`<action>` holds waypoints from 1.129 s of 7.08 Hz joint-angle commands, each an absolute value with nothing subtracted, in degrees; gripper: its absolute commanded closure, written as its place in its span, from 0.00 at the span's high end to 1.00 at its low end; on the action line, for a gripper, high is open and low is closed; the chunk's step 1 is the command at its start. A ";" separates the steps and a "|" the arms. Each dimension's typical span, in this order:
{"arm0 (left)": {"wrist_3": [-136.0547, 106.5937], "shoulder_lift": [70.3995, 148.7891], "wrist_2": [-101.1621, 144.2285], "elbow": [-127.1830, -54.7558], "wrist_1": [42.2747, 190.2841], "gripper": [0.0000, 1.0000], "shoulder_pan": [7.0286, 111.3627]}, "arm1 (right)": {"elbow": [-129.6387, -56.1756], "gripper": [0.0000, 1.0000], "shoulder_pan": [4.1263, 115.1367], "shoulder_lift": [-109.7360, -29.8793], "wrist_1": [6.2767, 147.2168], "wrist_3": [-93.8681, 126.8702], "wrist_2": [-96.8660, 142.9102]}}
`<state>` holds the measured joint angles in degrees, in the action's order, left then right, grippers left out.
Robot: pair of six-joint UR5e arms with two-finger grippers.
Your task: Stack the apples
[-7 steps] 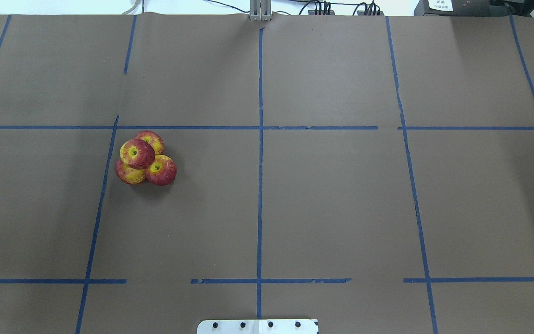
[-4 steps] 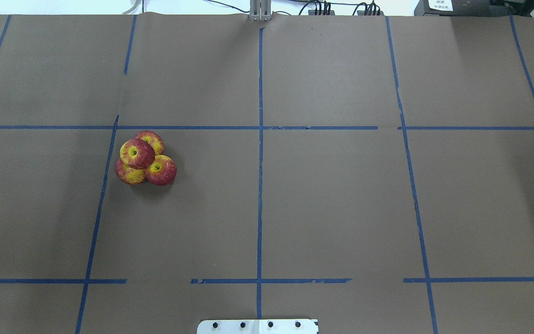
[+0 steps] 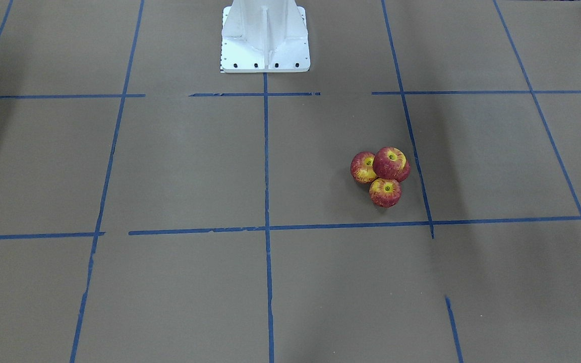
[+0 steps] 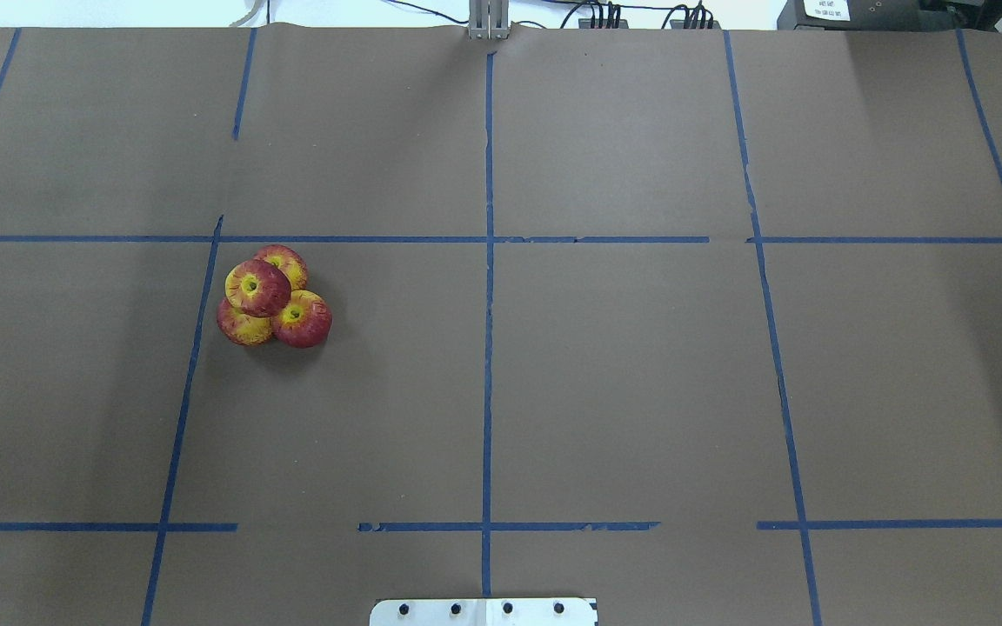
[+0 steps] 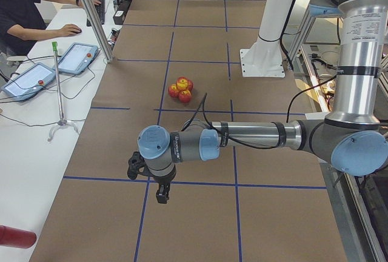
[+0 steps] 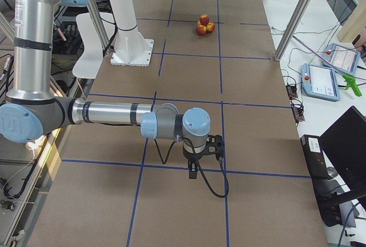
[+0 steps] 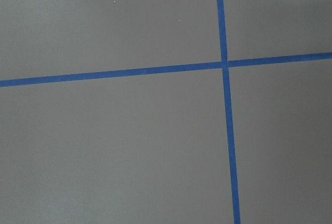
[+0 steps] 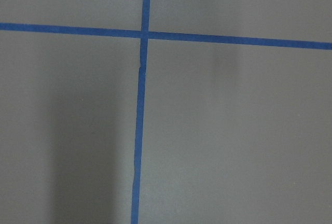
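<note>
My left tool (image 5: 161,197) hangs over the counter's (image 4: 640,391) left end; open or closed, I cannot tell. The apples (image 4: 270,300) sit piled inward of it, one atop three, nearer it than my right tool (image 6: 193,174), equally unclear.

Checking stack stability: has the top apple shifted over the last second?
No. The top apple sits at the same spot beside the blue tape line in the overhead view.
</note>
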<state>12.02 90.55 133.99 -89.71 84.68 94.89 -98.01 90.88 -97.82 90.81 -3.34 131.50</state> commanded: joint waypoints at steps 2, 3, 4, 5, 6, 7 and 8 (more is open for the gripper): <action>11.78 91.05 134.30 -89.04 87.16 1.00 94.66 | -98.00 1.00 90.88 -97.82 90.79 -3.34 131.49; 12.13 91.05 134.30 -89.47 87.36 1.00 94.66 | -98.00 1.00 90.88 -97.82 90.79 -3.34 131.57; 12.22 91.05 134.30 -89.39 87.62 1.00 94.57 | -98.09 1.00 90.88 -97.82 90.79 -3.34 131.49; 12.30 90.97 133.86 -88.69 87.63 1.00 94.57 | -98.00 1.00 90.88 -97.82 90.88 -3.34 131.48; 12.30 90.97 134.21 -88.25 87.71 1.00 94.57 | -98.09 1.00 90.88 -97.82 90.88 -3.34 131.57; 12.22 90.97 134.21 -88.16 87.63 1.00 94.57 | -98.00 1.00 90.88 -97.82 90.79 -3.34 131.57; 12.22 90.97 134.30 -88.50 87.45 1.00 94.57 | -98.00 1.00 90.88 -97.82 90.79 -3.34 131.49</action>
